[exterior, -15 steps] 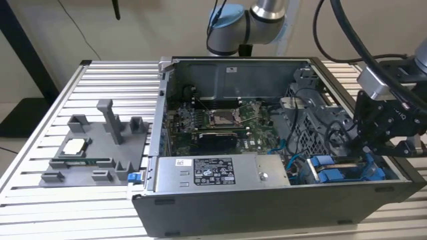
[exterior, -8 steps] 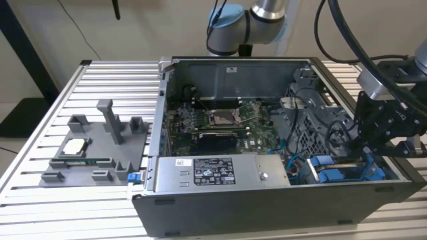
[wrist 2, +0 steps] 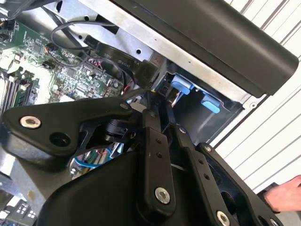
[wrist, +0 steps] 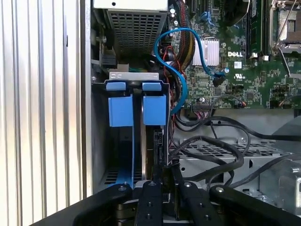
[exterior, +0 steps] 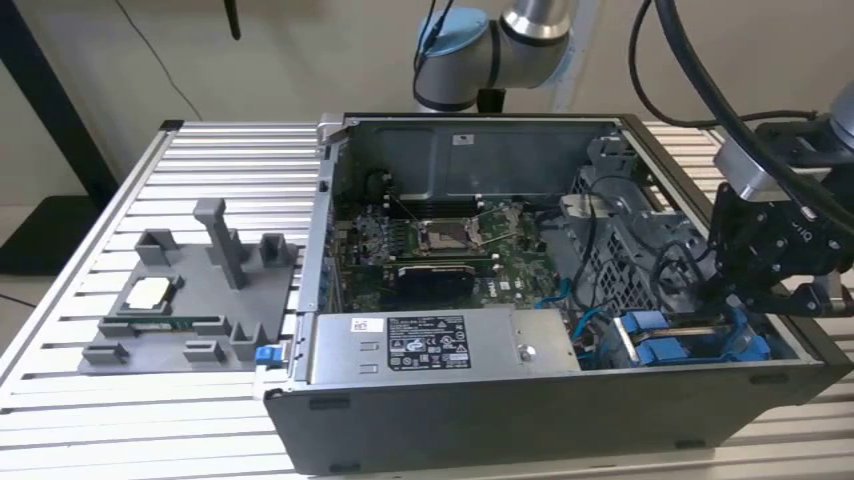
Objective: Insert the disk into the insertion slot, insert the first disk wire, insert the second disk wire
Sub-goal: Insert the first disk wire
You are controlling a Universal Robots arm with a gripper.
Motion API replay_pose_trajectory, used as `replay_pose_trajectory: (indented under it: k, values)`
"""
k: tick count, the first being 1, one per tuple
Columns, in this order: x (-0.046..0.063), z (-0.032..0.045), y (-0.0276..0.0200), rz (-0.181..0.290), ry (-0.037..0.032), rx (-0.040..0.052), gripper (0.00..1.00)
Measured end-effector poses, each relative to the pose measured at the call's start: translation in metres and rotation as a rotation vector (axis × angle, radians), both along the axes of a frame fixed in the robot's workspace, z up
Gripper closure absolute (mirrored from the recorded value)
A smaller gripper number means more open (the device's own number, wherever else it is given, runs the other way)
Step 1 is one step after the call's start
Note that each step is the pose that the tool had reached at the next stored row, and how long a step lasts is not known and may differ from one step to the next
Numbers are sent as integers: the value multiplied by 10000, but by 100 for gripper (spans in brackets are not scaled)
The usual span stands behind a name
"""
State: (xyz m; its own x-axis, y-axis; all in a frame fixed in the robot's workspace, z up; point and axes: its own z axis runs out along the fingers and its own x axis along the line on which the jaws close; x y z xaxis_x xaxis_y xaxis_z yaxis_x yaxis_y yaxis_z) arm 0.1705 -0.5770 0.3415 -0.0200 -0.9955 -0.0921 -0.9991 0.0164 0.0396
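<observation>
Your hand (wrist: 164, 170), closed on a black disk wire (wrist 2: 146, 74), hangs at the computer case's (exterior: 534, 420) corner, apparently aligned for plugging into the disk (wrist: 154, 110), already seated upright in the insertion slot (wrist: 100, 141).

Slatted aluminium table (exterior: 200, 160) — open computer case (exterior: 534, 420) and grey parts fixture (exterior: 200, 290) rest on it.

The blue-framed disk (wrist: 154, 110) stands on edge inside the grey insertion slot (wrist: 100, 136), blue tabs showing.
</observation>
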Motion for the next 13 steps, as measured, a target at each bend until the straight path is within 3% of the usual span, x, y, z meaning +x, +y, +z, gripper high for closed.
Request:
replay_pose_trajectory:
  k: [6, 13]
  values:
    - [-4, 1, -13, -31, 0, -1, 81]
    - [-22, -22, -14, -37, -81, -9, 81]
